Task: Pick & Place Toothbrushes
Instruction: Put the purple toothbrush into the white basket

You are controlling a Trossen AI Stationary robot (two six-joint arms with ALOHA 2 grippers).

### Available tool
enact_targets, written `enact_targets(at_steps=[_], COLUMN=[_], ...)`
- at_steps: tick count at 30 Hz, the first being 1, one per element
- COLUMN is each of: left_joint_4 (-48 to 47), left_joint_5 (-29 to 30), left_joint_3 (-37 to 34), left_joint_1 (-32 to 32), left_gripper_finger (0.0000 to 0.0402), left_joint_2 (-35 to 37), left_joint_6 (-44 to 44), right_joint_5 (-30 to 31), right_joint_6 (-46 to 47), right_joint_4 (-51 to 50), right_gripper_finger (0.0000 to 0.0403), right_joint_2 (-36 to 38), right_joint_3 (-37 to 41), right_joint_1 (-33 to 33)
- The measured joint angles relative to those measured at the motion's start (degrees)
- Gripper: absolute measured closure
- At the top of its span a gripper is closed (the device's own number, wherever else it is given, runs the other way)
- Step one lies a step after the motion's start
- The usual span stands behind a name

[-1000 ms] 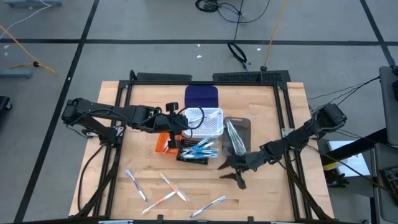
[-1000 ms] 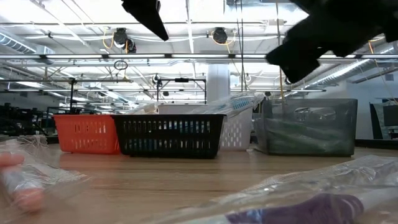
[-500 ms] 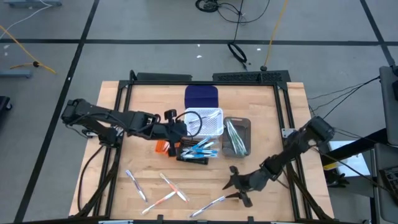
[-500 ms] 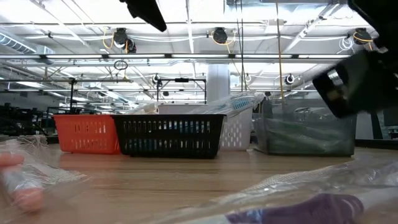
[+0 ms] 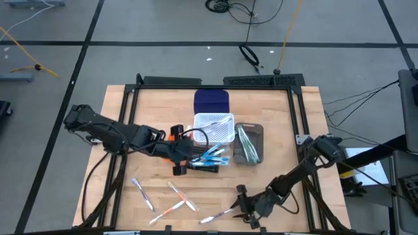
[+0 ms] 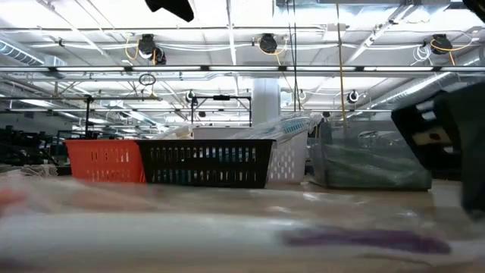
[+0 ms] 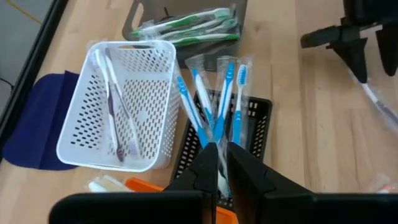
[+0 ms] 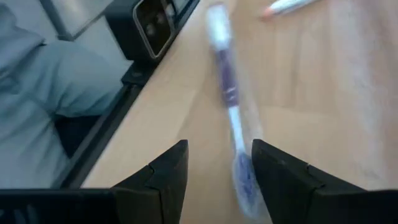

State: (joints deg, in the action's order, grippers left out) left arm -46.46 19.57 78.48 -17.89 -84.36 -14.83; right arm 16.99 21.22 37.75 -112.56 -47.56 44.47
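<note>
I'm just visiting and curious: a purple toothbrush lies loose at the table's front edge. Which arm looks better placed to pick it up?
The right. The right gripper hangs open beside the purple toothbrush, fingers either side. The left gripper sits shut over the black bin, farther back.

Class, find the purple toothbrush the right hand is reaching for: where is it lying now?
In the high view, the purple toothbrush lies on the table's near edge, right of centre, just left of the open right hand; the right wrist view shows it ahead of the fingers.
</note>
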Motion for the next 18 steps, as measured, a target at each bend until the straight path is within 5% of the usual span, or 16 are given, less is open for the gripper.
enact_targets(at_steps=[10,18], left_joint_4=[-0.02,-0.02], left_joint_5=[1.65,2.99], left_joint_3=[0.02,0.02], left_joint_1=[-1.94,-2.13], left_gripper_finger=[0.0369,0.0369], left_joint_2=[0.00,0.00], left_joint_6=[-0.72,-0.72], right_joint_5=[-0.48,-0.50], right_joint_6=[0.40,3.01], right_joint_4=[-1.33,-2.52], right_gripper_finger=[0.0250,0.0386], right_joint_2=[-0.85,-0.70], right_joint_3=[-0.83,-0.93], right_joint_1=[-0.15,-0.20])
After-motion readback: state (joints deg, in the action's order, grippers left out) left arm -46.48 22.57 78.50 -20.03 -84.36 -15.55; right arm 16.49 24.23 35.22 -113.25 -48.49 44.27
